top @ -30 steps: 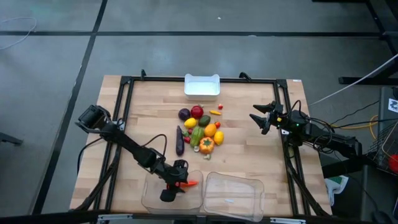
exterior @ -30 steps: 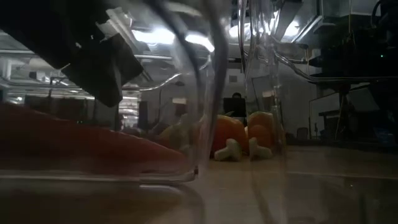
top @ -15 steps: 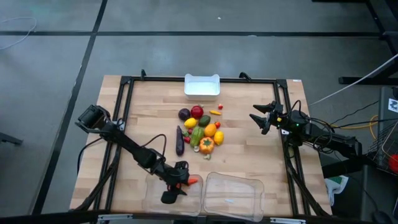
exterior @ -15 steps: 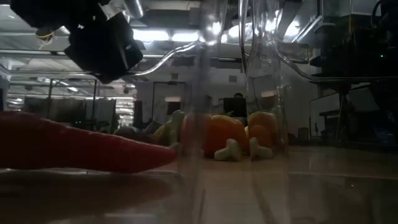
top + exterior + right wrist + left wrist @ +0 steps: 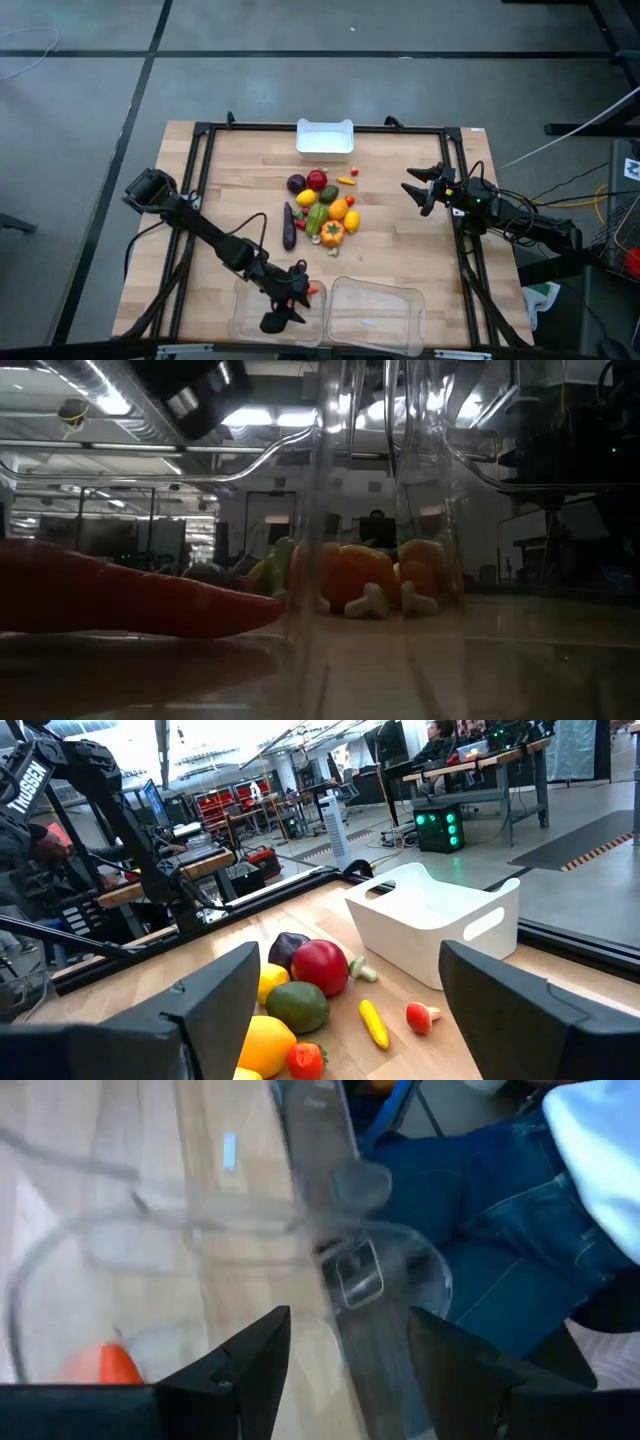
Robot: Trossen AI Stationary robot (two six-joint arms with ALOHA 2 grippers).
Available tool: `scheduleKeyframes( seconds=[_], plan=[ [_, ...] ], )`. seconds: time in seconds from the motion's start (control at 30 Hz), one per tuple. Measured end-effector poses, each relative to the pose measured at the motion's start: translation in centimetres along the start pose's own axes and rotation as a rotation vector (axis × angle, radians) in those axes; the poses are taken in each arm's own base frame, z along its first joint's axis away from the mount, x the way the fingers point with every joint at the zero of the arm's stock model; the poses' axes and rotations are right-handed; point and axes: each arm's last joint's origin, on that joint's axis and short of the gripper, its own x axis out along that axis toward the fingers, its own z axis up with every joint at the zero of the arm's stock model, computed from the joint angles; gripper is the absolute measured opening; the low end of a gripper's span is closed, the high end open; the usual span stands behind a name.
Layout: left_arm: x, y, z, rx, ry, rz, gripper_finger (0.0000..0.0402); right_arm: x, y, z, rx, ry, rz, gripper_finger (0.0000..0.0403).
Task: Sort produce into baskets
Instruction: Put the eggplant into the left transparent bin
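Carrot (image 5: 130, 600) now lying free in the left clear tray (image 5: 245, 322): left gripper (image 5: 285, 308) has let go, fingers (image 5: 250, 1370) apart and lifted just above it. First item sorted (pile still waiting). Right gripper (image 5: 420, 188) idles, fingers apart.

A person in blue jeans (image 5: 500, 1210) sits just past the wooden table (image 5: 240, 170).

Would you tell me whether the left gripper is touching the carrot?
Apart: the left wrist view shows the left gripper open and empty, with the carrot lying beside it.
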Motion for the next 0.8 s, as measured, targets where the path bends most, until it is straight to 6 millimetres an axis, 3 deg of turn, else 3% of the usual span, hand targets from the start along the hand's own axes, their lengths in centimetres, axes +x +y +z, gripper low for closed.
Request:
scheduleKeyframes(
  seconds=[0.17,0.33,0.53,0.8],
  plan=[
    [-0.7,1.3,1.6,-0.021,-0.047,0.026,0.0198,0.0,0.0,0.0,0.000,-0.001,0.001,0.0305],
    [-2.2,4.1,2.8,-0.144,-0.038,0.108,0.0198,0.0,0.0,0.1,0.001,-0.007,0.010,0.0305],
    [-4.6,7.9,3.8,-0.519,-0.034,0.235,0.0198,0.0,0.1,0.1,0.001,-0.008,0.012,0.0305],
    [-7.8,12.1,2.5,-0.912,0.095,0.482,0.0198,0.0,0.1,0.1,0.001,-0.009,0.013,0.0305]
  ],
)
